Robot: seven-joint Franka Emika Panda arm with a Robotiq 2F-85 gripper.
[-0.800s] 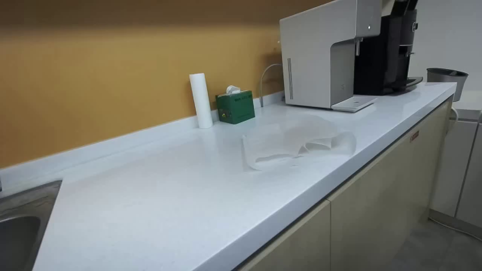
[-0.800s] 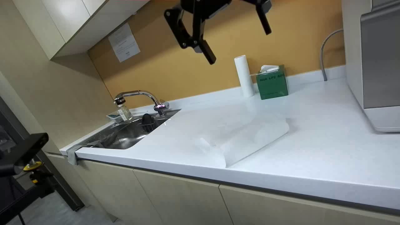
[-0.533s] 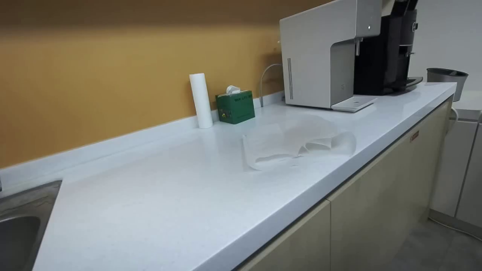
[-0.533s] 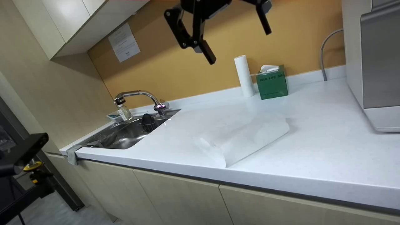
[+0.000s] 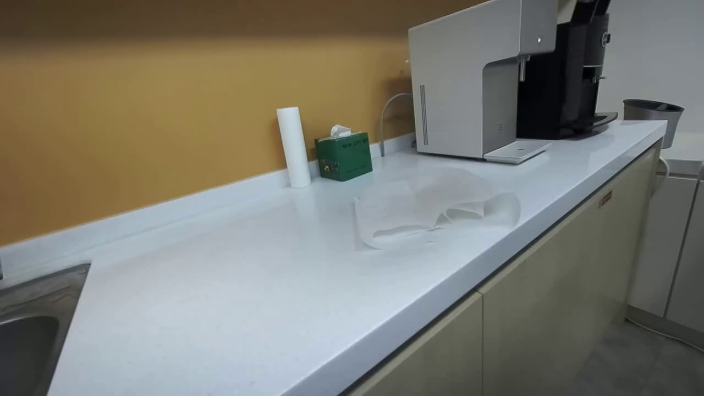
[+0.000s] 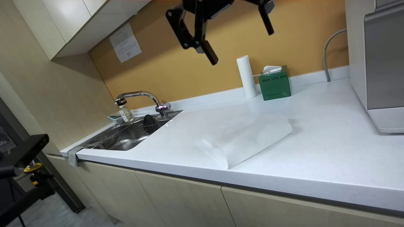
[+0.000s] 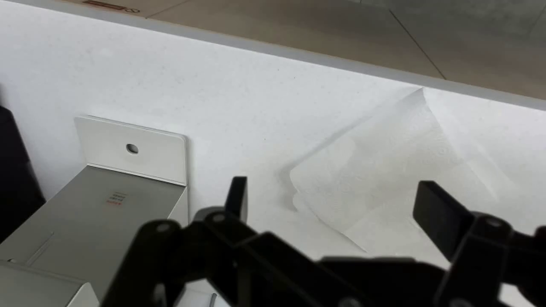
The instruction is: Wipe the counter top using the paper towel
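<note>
A thin white sheet of paper towel (image 5: pixel 423 206) lies loosely spread and rumpled on the white counter top (image 5: pixel 220 308), with curled edges. In an exterior view the towel (image 6: pixel 257 142) reaches close to the counter's front edge. My black gripper (image 6: pixel 241 46) hangs high above the counter, apart from the towel. In the wrist view the gripper (image 7: pixel 332 187) is wide open with nothing between its fingers, and the towel (image 7: pixel 375 170) lies below, partly behind the right finger. The gripper is out of view in an exterior view that shows the counter lengthwise.
A white paper roll (image 5: pixel 294 148) and a green tissue box (image 5: pixel 344 158) stand against the back wall. A grey-white dispenser (image 5: pixel 462 88) and a black machine (image 5: pixel 555 88) stand further along. A steel sink (image 6: pixel 127 143) with a faucet (image 6: pixel 139 94) is at the opposite end.
</note>
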